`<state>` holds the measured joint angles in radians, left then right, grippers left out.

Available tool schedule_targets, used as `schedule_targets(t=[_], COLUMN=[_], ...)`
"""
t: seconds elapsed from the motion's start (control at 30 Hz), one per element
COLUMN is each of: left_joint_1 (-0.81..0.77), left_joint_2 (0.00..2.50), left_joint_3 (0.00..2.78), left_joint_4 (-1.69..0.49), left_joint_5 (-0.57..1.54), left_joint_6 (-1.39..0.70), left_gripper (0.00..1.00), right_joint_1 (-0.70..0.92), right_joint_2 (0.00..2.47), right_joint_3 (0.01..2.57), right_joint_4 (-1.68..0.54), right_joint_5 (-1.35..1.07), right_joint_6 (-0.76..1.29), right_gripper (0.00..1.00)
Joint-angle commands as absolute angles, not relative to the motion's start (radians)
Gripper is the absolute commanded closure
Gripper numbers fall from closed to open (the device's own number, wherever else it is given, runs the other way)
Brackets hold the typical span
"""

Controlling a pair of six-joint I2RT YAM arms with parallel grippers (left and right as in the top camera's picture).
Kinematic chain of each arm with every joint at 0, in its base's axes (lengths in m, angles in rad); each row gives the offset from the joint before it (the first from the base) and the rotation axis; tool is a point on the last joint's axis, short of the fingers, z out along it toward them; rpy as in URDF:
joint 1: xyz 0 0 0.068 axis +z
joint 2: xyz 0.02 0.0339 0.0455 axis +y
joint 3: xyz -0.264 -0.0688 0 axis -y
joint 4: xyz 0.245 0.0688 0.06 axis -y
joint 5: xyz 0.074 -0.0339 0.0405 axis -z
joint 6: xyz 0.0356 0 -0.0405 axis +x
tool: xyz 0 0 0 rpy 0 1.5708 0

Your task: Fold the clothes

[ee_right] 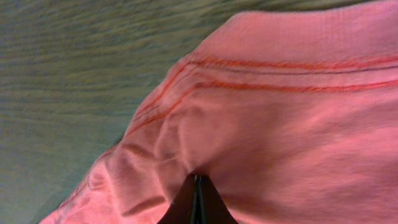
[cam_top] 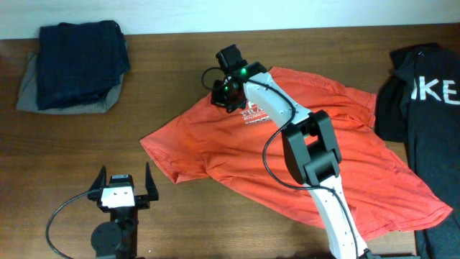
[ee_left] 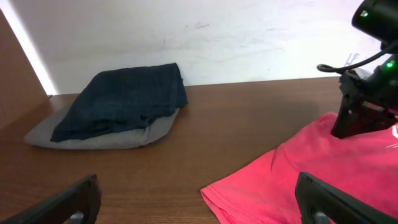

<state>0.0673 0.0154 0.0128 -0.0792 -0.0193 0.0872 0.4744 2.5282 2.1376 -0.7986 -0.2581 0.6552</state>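
The orange-red T-shirt [cam_top: 302,155] lies spread and rumpled across the middle and right of the table, white lettering showing near its collar. My right gripper [cam_top: 223,96] is at the shirt's collar edge at the far side, shut on the fabric; in the right wrist view the closed fingertips [ee_right: 196,186] pinch a fold of the shirt [ee_right: 280,124] just below the stitched collar. My left gripper [cam_top: 121,188] sits open and empty near the front left, its fingers [ee_left: 199,199] spread wide, with a shirt sleeve [ee_left: 273,180] just ahead to the right.
A dark blue garment folded on a grey one [cam_top: 72,65] lies at the back left, also in the left wrist view [ee_left: 118,106]. A black garment with white lettering [cam_top: 424,93] lies at the right edge. Bare wood table [cam_top: 86,144] lies between.
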Motion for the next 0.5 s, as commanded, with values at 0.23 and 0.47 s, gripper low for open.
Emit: schedule_targets(t=[0.23, 0.47], left_joint_1=[0.073, 0.073], left_joint_2=[0.007, 0.007], left_joint_3=[0.009, 0.009], left_joint_4=[-0.081, -0.081], left_joint_5=[-0.023, -0.023], left_joint_6=[0.1, 0.1], left_gripper=[0.01, 0.01], right_joint_1=[0.592, 0.669], right_joint_2=[2.582, 2.582], right_joint_3=[2.148, 2.148], right_joint_4=[-0.769, -0.686], right_joint_5=[-0.365, -0.475], right_joint_6=[0.666, 0.662], right_gripper=[0.96, 0.95])
